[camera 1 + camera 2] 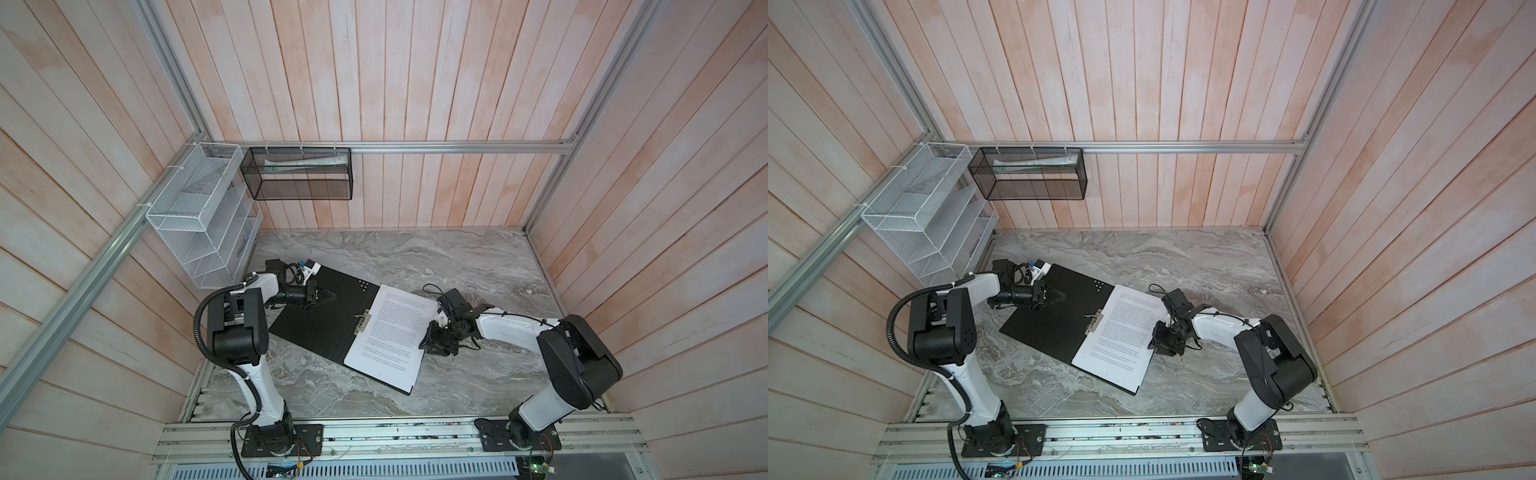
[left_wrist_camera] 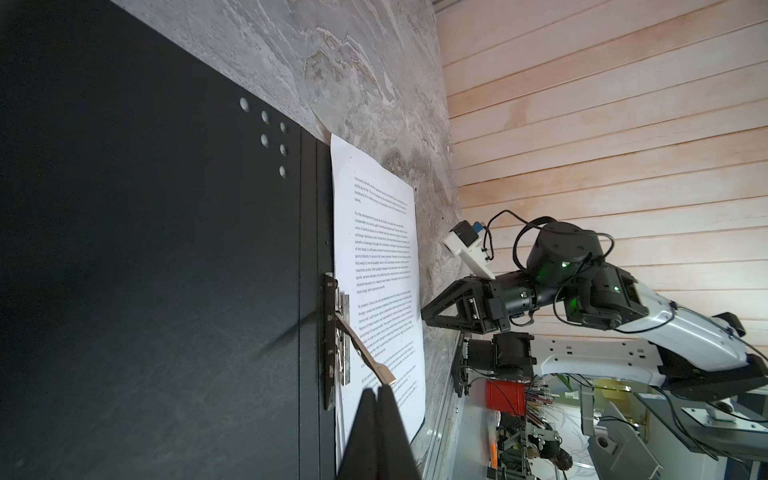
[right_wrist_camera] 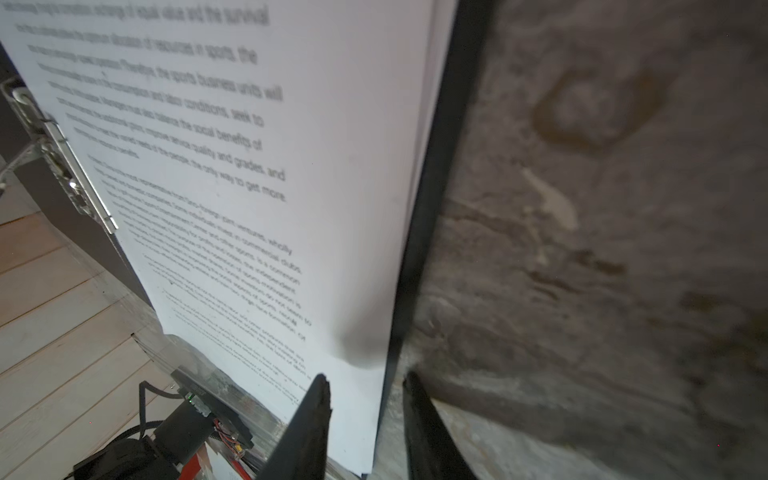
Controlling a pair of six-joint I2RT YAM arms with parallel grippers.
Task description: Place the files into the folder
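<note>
The folder (image 1: 324, 328) (image 1: 1050, 328) lies open on the table, black inside up, with a metal spine clip (image 1: 363, 322) (image 2: 336, 332) whose lever stands raised. The files (image 1: 390, 332) (image 1: 1121, 332) (image 2: 378, 249) (image 3: 249, 166), white sheets of small black text, lie on its right half. My left gripper (image 1: 332, 296) (image 1: 1063, 296) (image 2: 377, 388) is shut and empty over the left cover, its tips pointing at the clip. My right gripper (image 1: 424, 345) (image 1: 1151, 344) (image 3: 365, 376) is open at the files' right edge. One finger is over the paper, the other over the table beside the folder's rim (image 3: 440, 166).
A white wire mesh rack (image 1: 199, 216) hangs on the left wall. A black mesh basket (image 1: 299, 174) with papers in it hangs on the back rail. Wooden walls enclose the marble table (image 1: 478, 266) on three sides.
</note>
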